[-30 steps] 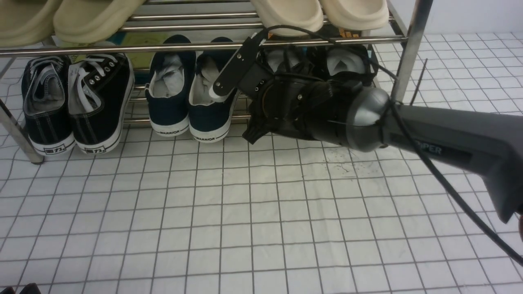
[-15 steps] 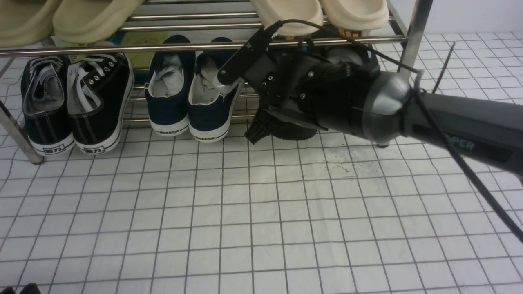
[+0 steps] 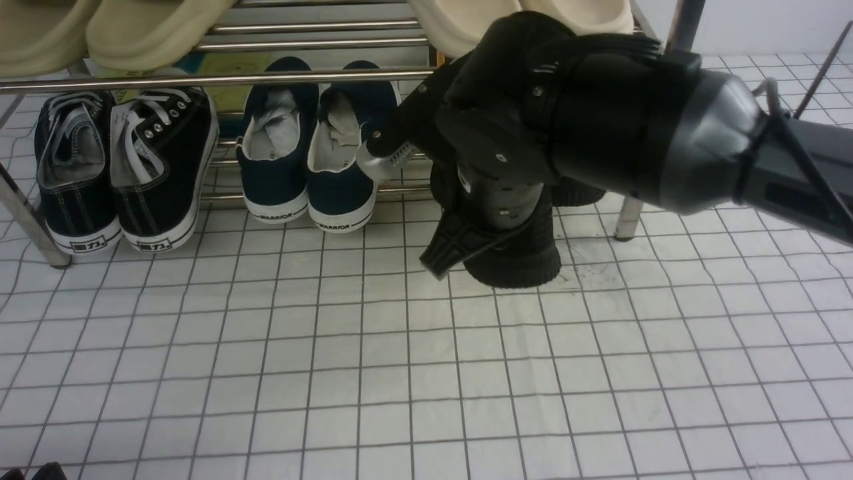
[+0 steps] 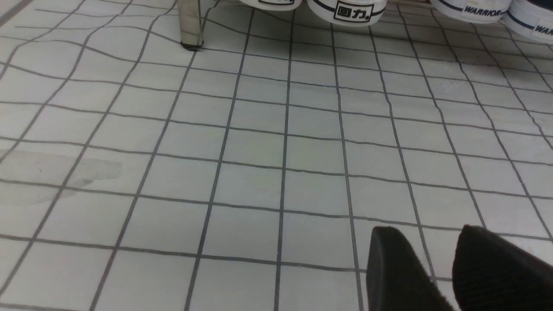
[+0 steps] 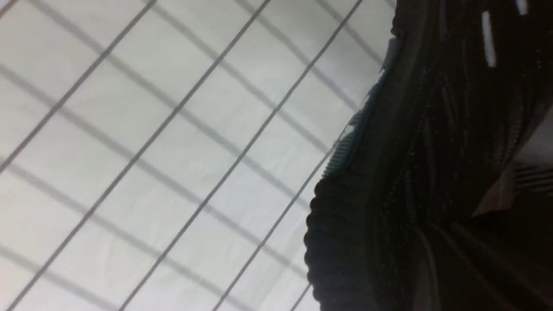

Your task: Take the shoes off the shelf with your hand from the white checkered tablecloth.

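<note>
Checked tablecloth (image 3: 426,373) lies under the right claw (image 3: 445,253), which is pinched tight on one black shoe (image 3: 526,263), heel end just beside it. Beyond the claw stands the shelf (image 3: 220,79), with navy shoes (image 3: 306,153) to its left.

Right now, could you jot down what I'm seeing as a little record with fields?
Setting: chrome shelf on white checkered tablecloth
Right end effector: shut on one black knit sneaker, out in front of the shelf
Other black sneaker: bottom tier, mostly hidden by the arm
Left end effector: low over the cloth, holding nothing
Also shelved: navy slip-ons, black canvas sneakers, beige slippers
</note>
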